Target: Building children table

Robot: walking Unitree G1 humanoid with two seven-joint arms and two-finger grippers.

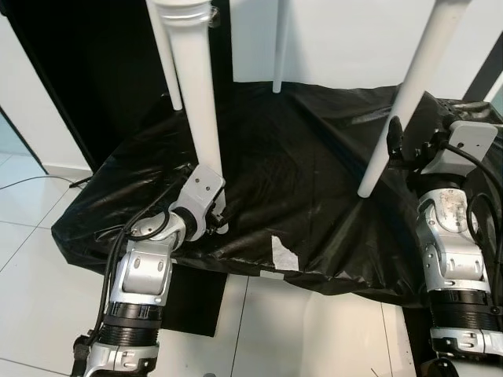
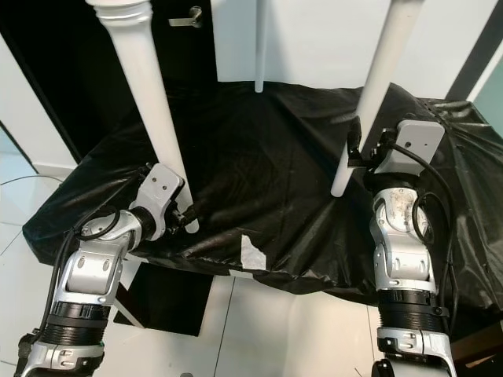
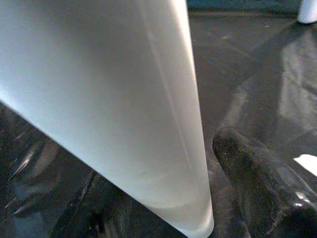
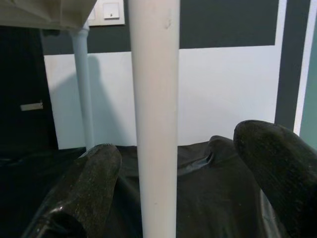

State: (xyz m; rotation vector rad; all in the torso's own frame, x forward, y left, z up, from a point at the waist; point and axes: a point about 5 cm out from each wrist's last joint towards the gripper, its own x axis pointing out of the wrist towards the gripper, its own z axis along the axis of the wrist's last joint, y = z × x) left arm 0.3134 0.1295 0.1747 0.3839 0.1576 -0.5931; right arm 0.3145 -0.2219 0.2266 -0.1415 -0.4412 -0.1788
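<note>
A white children's table stands on a black plastic sheet [image 1: 299,149]. Its near-left leg [image 1: 200,102] and near-right leg [image 1: 405,102] rise out of the top of the head views, and two far legs [image 1: 279,47] stand behind. My left gripper [image 1: 218,218] is right at the foot of the near-left leg, which looms large in the left wrist view [image 3: 124,99]. My right gripper [image 1: 397,145] is open just short of the lower part of the near-right leg, whose shaft [image 4: 154,124] shows between the two black fingers [image 4: 86,193] with a gap on each side.
The sheet covers a low platform with its front edge just before me, and a white torn patch [image 1: 283,253] sits near that edge. White floor tiles [image 1: 31,259] lie below to the left. A dark door with a handle [image 2: 185,20] stands behind.
</note>
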